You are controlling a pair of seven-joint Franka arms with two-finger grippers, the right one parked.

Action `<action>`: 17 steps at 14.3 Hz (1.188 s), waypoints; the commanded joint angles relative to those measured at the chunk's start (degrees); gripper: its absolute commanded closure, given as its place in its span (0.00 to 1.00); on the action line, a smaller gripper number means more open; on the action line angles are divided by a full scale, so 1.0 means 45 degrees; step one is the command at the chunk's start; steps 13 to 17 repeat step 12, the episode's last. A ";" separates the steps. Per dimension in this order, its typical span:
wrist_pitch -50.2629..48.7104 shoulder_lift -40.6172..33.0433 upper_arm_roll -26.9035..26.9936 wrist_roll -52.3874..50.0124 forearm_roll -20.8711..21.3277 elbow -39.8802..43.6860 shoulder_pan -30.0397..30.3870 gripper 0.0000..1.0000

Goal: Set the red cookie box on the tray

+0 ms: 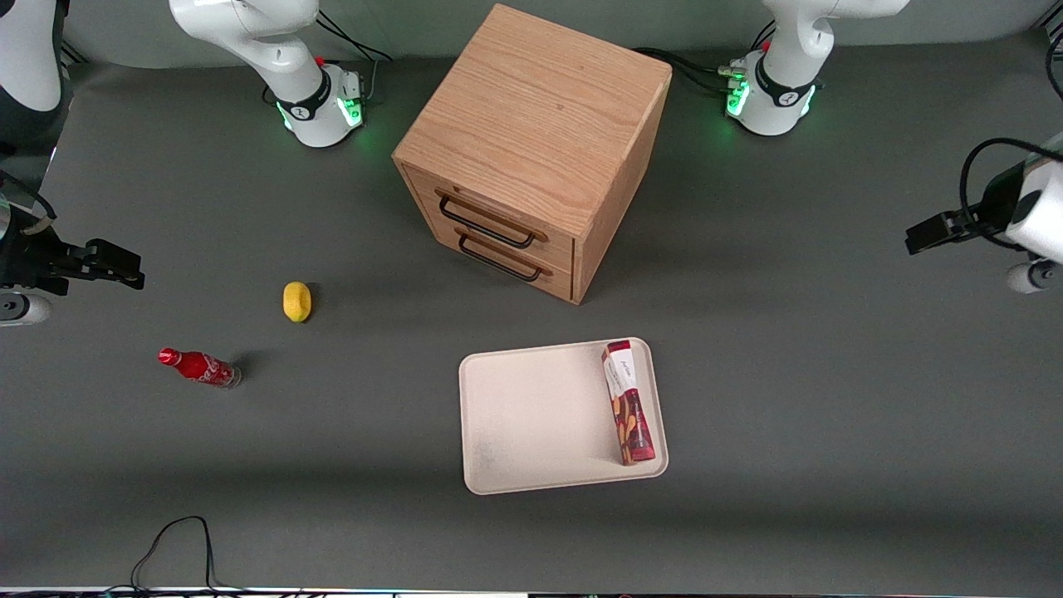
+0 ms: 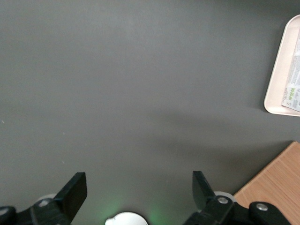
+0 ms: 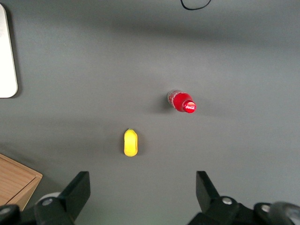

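Evidently, the red cookie box (image 1: pixel 628 403) lies flat inside the tray (image 1: pixel 531 415), along the tray's edge toward the working arm's end of the table, white end panel pointing toward the wooden drawer cabinet (image 1: pixel 531 149). It sits slightly askew to the rim, with no part overhanging that we can see. We judge the placement complete.

The left gripper (image 1: pixel 934 232) is well apart from the tray, raised at the working arm's end of the table. In the left wrist view the gripper (image 2: pixel 139 187) has its fingers spread wide with nothing between them, only bare grey table below. We take this as a retracted, released posture.

A yellow lemon-like object (image 1: pixel 296 301) and a small red soda bottle (image 1: pixel 199 366) stand toward the parked arm's end, clear of the tray and not involved.
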 commanded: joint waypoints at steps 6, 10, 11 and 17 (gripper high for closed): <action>-0.0828 -0.0012 -0.1378 0.0070 -0.0033 0.0754 0.1584 0.00; -0.0888 0.0008 -0.1669 0.0070 0.0046 0.0793 0.1875 0.00; -0.0888 0.0008 -0.2019 0.0051 0.0084 0.0813 0.2109 0.00; -0.0888 0.0008 -0.2061 0.0070 0.0162 0.0813 0.2111 0.00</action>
